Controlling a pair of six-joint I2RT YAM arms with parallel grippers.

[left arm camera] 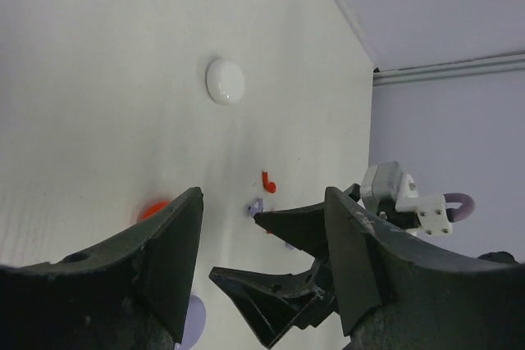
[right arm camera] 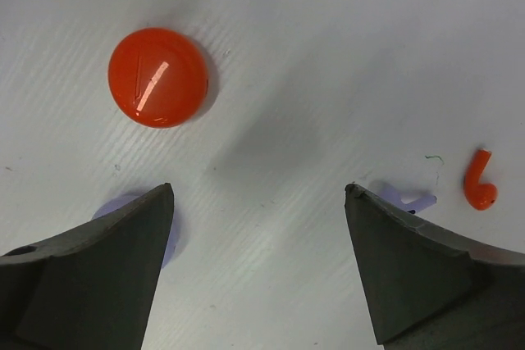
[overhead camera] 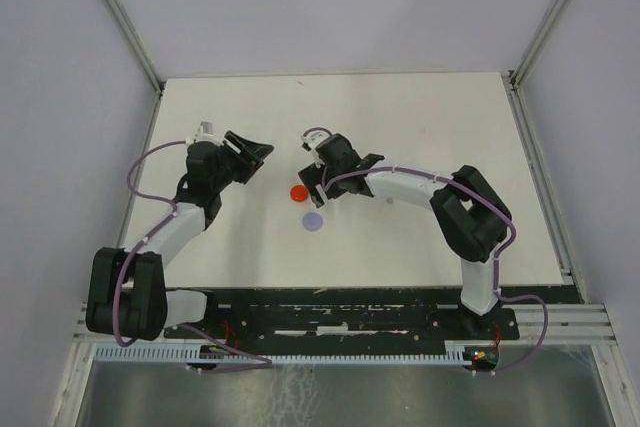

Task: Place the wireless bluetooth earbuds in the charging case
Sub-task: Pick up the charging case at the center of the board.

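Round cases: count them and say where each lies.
3. Red case at the centre of the top view; pale purple case just below it in that view; white case farther out, clear only in the left wrist view. Others may be hidden.

Red earbud [right arm camera: 476,188], red case [right arm camera: 158,76]

Purple disc [right arm camera: 121,200], below the red disc [right arm camera: 158,77]: I see all of it in the top view. Purple earbud [right arm camera: 413,200], lower right of the red disc: half covered.
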